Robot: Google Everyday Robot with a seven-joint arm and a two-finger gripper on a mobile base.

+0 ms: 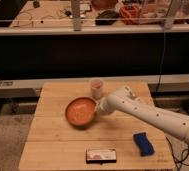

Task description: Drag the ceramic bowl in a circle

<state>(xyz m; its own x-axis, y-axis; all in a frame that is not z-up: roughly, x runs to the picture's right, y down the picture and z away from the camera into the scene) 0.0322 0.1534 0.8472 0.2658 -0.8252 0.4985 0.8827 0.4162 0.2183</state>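
Clenched on the right rim of the bowl [81, 111] mid-table, the gripper [101, 106] risks knocking over the cup [96, 88] just behind it toward the far edge as the circle swings.

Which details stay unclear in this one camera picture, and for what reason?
- Gripper at the ceramic bowl rim, shut: the contact spot is blurred in the camera view.
- Flat packet: its print is too small to read.
- Arm base: cut off by the right edge.
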